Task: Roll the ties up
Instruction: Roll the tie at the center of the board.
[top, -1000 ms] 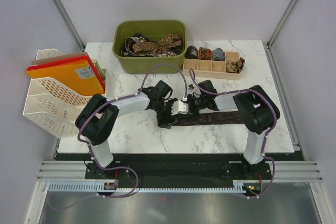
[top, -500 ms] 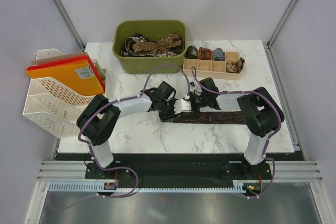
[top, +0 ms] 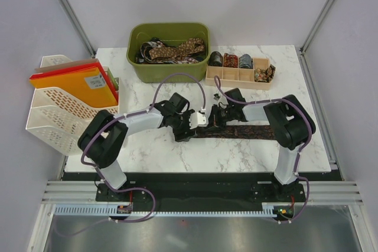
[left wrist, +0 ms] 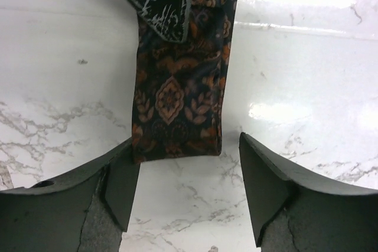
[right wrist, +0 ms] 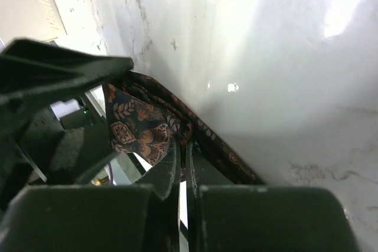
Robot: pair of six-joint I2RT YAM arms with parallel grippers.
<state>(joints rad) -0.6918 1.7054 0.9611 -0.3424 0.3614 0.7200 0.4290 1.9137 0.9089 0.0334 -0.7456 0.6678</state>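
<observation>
A dark brown patterned tie (top: 245, 131) lies flat across the marble table, its left end between the two arms. In the left wrist view the tie's end (left wrist: 177, 104) lies on the table between my left gripper's (left wrist: 186, 190) open jaws, and a folded part lies above it. In the top view my left gripper (top: 188, 129) sits at that end. My right gripper (top: 214, 119) is just to its right. In the right wrist view it (right wrist: 184, 166) is shut on a lifted fold of the tie (right wrist: 139, 128).
A green bin (top: 137, 57) with several loose ties (top: 177, 48) stands at the back. To its right is a wooden divided tray (top: 236, 81) holding rolled ties (top: 230, 60). A white file rack (top: 59, 110) with folders stands at the left edge.
My left gripper has shifted slightly left along the tie's end, and the left arm's elbow has swung left. The tie's long part has stayed flat.
</observation>
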